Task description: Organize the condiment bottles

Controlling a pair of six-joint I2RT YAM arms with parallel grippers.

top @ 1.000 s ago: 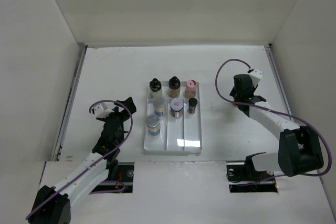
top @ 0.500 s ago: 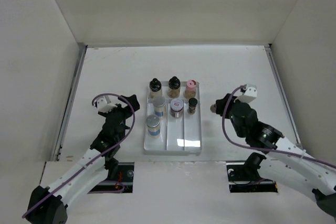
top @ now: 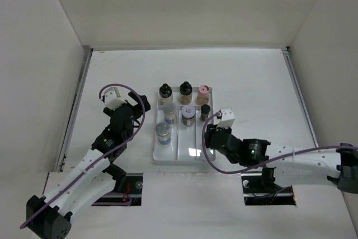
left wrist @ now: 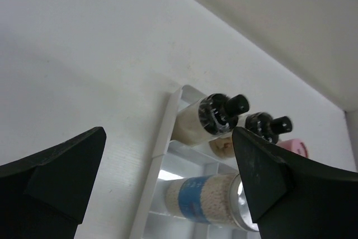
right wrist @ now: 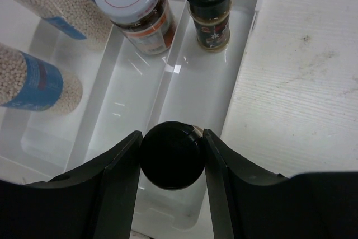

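R gripper (right wrist: pixel 170 158) is clamped on a black-capped bottle (right wrist: pixel 170 150), one finger per side of the cap, over the near end of the white tray's (top: pixel 190 155) R compartment; contact w/ tray floor cannot be told. L gripper (left wrist: pixel 168 186) is spread wide, nothing between fingers, just beside tray's L rim. Standing in tray: small dark bottle (right wrist: pixel 208 4), red-label jar (right wrist: pixel 131 1), blue-label jars (right wrist: pixel 33 79), pink-capped bottle (top: pixel 203 90) at far end.
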